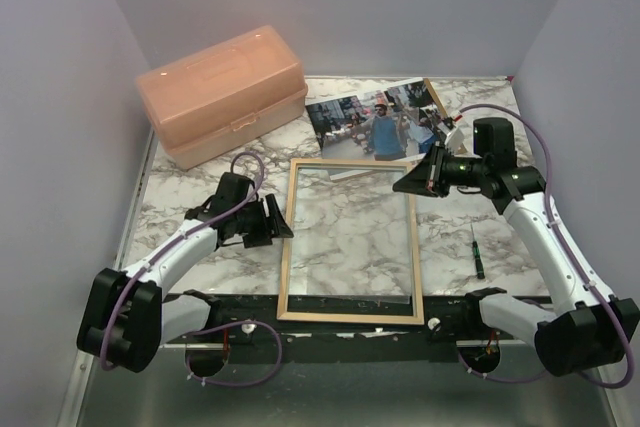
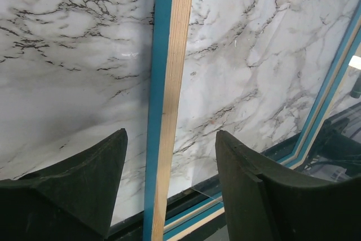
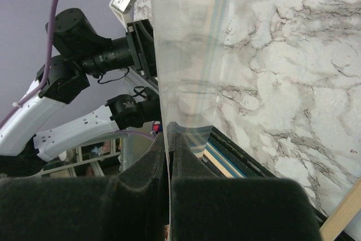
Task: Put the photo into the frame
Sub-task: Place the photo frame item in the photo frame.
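The frame lies flat at the table's middle, light wood face up. The photo lies face up behind it, apart from both grippers. My left gripper is open and straddles the frame's left rail, which runs blue and wood between the fingers. My right gripper is shut on a clear pane at its far right corner. The pane sits over the frame's opening, tilted up at that corner. In the right wrist view the closed fingertips pinch the pane's edge.
A pink lidded box stands at the back left. A brown backing board peeks out beside the photo. A small screwdriver lies right of the frame. Grey walls close in on three sides.
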Robot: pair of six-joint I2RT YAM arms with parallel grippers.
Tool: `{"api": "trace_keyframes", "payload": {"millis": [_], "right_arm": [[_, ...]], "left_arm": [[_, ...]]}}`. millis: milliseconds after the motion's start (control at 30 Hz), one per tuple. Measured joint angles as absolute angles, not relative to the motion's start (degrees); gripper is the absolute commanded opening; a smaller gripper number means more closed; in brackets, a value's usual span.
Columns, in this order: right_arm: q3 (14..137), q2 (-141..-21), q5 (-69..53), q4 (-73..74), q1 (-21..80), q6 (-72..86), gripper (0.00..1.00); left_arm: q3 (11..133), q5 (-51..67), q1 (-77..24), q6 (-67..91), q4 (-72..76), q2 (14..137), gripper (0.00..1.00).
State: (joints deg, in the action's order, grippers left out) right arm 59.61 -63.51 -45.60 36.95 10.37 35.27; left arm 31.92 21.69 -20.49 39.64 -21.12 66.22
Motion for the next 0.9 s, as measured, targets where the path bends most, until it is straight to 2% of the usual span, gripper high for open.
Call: {"api": "trace_keyframes", "payload": {"millis": [300, 900], "right_arm": [[56.82, -66.54, -50.59, 31.77, 10.37, 37.69, 0.01], [53.32, -70.41, -53.98, 23.86, 10.37, 43.57, 0.01]], "left_arm": [[30.92, 23.94, -18.85, 37.58, -20.91, 67.18, 0.44], [30.89, 22.02, -18.85, 36.29, -21.1, 70.76, 0.27]]}}
